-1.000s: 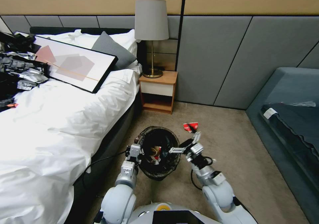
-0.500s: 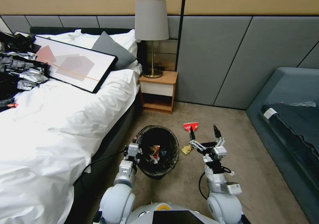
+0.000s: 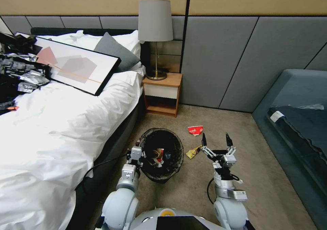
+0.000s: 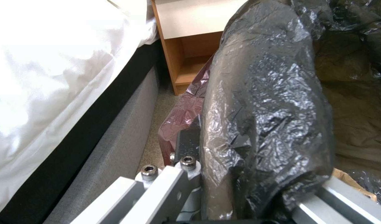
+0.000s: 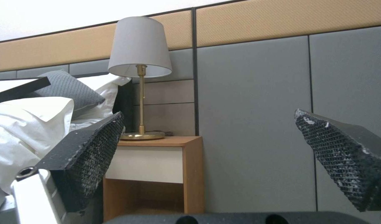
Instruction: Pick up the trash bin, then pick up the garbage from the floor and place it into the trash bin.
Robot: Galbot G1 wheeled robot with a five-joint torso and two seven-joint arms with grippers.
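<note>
The trash bin [image 3: 177,147], round with a crinkled black liner, is held off the carpet beside the bed. My left gripper [image 3: 137,147] is shut on its rim; the left wrist view shows the liner-covered rim [image 4: 265,102] clamped between the jaws. Several pieces of garbage lie inside the bin. On the floor, a crushed red-and-white cup [image 3: 195,130] lies beyond the bin and a yellow wrapper [image 3: 192,152] lies just right of it. My right gripper [image 3: 216,142] stands open and empty, fingers pointing up, right of the yellow wrapper. Its black fingertips [image 5: 89,152] are spread wide.
A white-sheeted bed [image 3: 61,121] runs along the left, with a framed picture [image 3: 75,64] on it. A wooden nightstand [image 3: 162,93] with a lamp [image 3: 155,35] stands against the grey panelled wall. A dark blue sofa [image 3: 299,121] lines the right. Open carpet lies between.
My right gripper has pulled back from over the bin's rim and swung right, now standing open and upright. The yellow wrapper has come into sight. The bin has not moved.
</note>
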